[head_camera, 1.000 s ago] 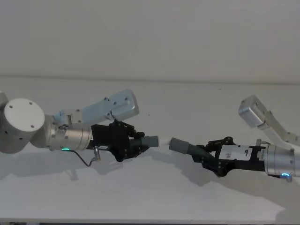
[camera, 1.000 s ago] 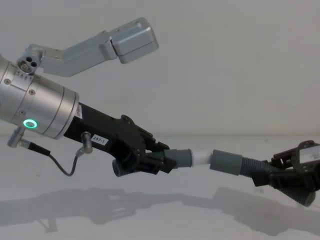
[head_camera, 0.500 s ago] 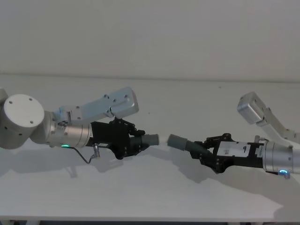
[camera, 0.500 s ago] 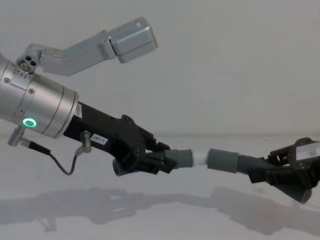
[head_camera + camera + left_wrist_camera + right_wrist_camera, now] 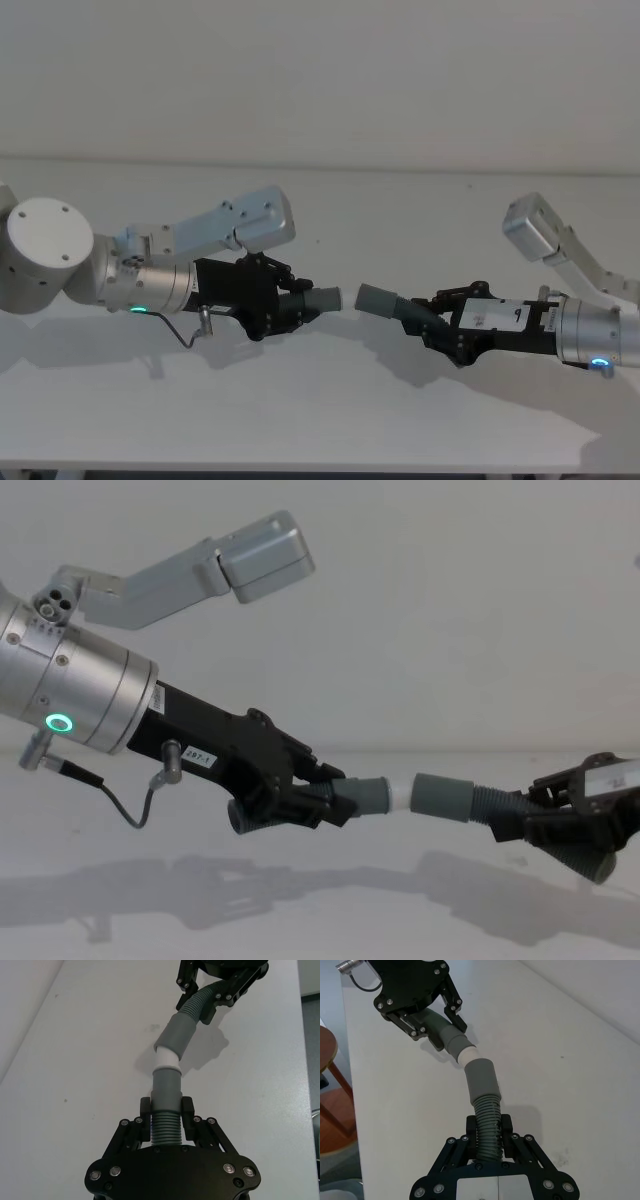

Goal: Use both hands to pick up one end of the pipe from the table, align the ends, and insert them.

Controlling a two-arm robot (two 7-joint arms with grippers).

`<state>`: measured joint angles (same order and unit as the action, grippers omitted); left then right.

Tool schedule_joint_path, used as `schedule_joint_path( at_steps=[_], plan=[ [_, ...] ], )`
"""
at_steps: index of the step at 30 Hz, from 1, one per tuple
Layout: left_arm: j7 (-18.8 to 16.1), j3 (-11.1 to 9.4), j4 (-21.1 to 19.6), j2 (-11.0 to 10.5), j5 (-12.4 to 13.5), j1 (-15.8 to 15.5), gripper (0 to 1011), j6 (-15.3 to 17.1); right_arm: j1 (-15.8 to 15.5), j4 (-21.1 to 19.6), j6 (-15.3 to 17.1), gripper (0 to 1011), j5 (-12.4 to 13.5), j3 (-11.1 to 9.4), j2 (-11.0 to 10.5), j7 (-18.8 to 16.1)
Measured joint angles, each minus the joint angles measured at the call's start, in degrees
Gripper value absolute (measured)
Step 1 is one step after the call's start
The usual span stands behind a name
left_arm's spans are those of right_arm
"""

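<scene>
Both pipe pieces are held above the white table. My left gripper is shut on the ribbed bend of one piece, whose grey collar points right and ends in a white tip. My right gripper is shut on the ribs of the other piece, its wider sleeve pointing left. In the left wrist view the white tip meets the mouth of the sleeve at a slight angle. Whether it has gone in, I cannot tell. The right wrist view shows sleeve and tip end to end.
Silver arm links rise behind each gripper, at left and right. A brown wooden stool stands beyond the table's edge on the left arm's side. The table's front edge runs along the bottom of the head view.
My right gripper has carried the sleeve leftward toward the white tip. The stretch of white tip that shows has become shorter. The left gripper has hardly moved.
</scene>
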<state>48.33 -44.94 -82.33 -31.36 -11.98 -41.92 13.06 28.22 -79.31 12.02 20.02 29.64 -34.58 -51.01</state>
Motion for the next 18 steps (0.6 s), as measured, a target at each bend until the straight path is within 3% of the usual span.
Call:
schedule_joint_path(
  at_steps=[18],
  plan=[
    [0.9, -0.9, 0.4, -0.3, -1.0, -0.7, 352, -1.1, 1.0, 1.2, -1.1, 284, 0.8, 1.2, 0.5, -0.8]
  ],
)
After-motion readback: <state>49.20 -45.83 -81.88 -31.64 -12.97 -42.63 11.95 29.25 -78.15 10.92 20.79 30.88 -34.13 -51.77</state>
